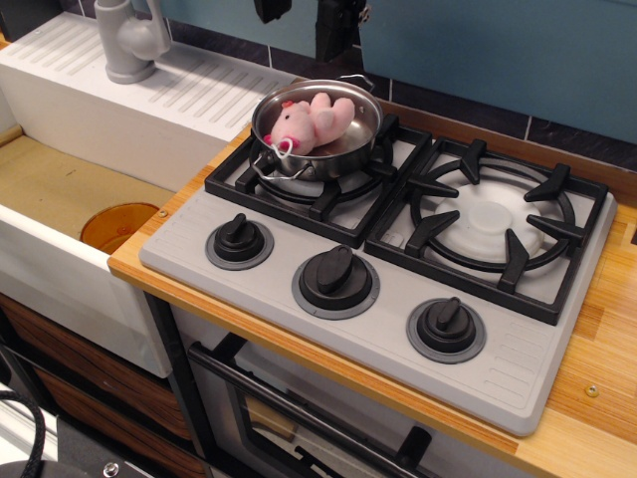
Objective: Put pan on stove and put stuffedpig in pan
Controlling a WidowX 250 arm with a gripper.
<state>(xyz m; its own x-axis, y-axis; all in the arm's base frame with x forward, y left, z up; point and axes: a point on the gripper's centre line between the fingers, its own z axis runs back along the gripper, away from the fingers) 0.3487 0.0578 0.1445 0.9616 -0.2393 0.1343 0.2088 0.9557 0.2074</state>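
At the far left a grey faucet [127,40] stands on the white ribbed sink [149,110] edge, with an orange drain disc [117,224] down in the basin. Next comes the pan [317,127], a small shiny steel pot with straight sides and thin wire loop handles, sitting on the left burner grate of the stove [388,289]. Inside it lies the stuffedpig [311,121], pale pink plush with a darker pink snout facing left and a white string loop hanging over the pan's near-left rim (its feet point up toward the right). Above the pan, at the top edge, only two dark fingertips of the gripper [304,15] show, spaced apart and holding nothing. The right burner's white disc is bare.
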